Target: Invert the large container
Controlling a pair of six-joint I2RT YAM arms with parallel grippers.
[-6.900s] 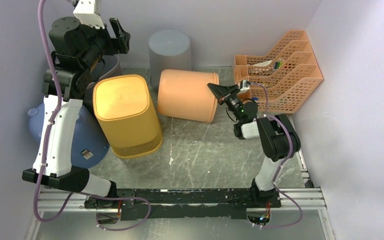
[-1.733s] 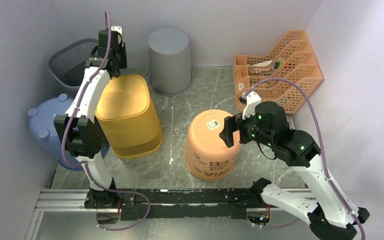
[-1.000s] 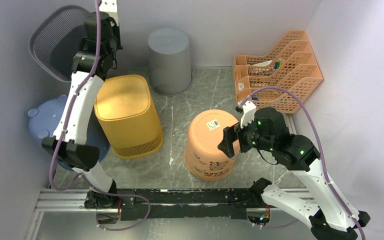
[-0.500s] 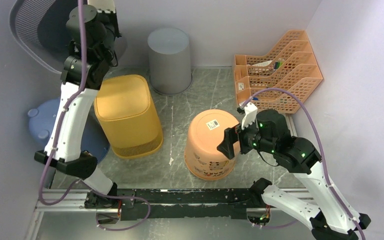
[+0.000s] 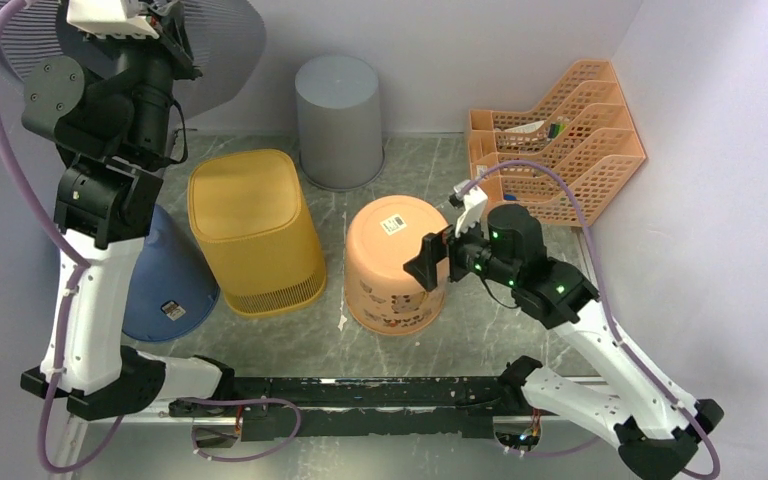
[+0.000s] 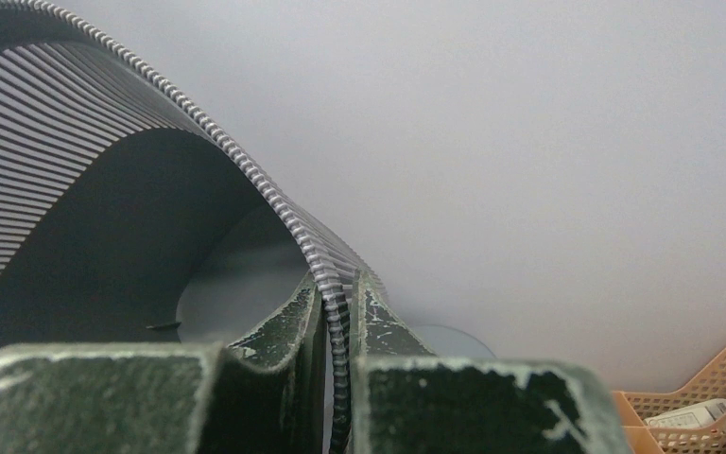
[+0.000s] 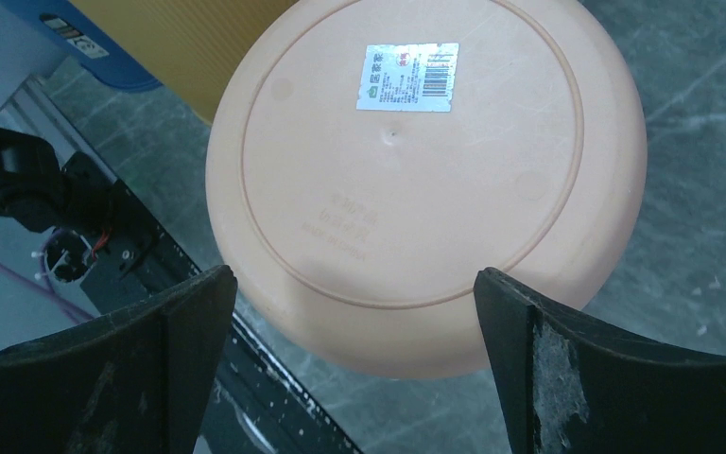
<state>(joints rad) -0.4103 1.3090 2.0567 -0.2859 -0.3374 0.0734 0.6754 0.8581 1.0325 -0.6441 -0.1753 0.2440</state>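
The large grey mesh container (image 5: 220, 50) hangs high at the back left, tipped so its dark mouth (image 6: 104, 189) faces the left wrist camera. My left gripper (image 5: 172, 30) is shut on its ribbed rim (image 6: 338, 293), one finger inside the wall and one outside. The orange bucket (image 5: 390, 260) stands bottom-up on the table, its labelled base (image 7: 416, 170) facing up. My right gripper (image 5: 425, 270) hovers just above that bucket's near-right side. It stands wide open (image 7: 354, 276) and holds nothing.
A yellow bin (image 5: 255, 225) stands upside down left of centre, and a grey bin (image 5: 340, 110) does the same at the back wall. A blue container (image 5: 155, 275) sits by the left arm. Orange file trays (image 5: 555, 150) fill the back right. The base rail (image 5: 360, 395) runs along the near edge.
My left arm has raised the mesh container higher. The orange bucket and the open right gripper have shifted left and slightly back.
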